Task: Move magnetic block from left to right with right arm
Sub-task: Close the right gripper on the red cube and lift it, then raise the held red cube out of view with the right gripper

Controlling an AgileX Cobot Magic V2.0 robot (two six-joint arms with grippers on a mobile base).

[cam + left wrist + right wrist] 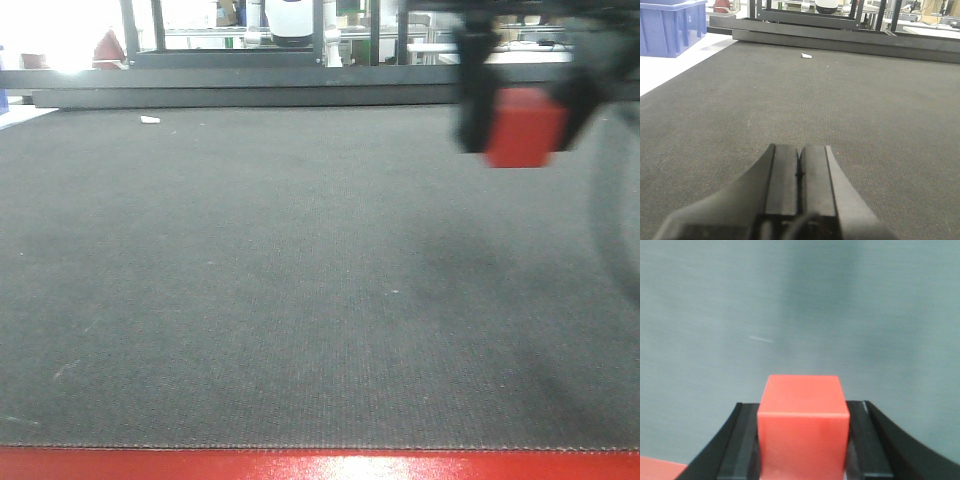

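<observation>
Red block (520, 130) is hanging upper right in the front view, above the desk (250, 300), inside the right pincer (524, 120), which is clamping it; left pincer (799, 172) is sitting closed, empty.

dark mat (250, 300) w/ small white scrap (150, 120) near far edge, blue crate (670, 25) beside.

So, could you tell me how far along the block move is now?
The pick looks done: the right gripper is shut on the magnetic block, which hangs clear of the mat. In hand is the carry; the block is at the right of the front view. Left: lower it and release. The left gripper is shut, empty.
</observation>
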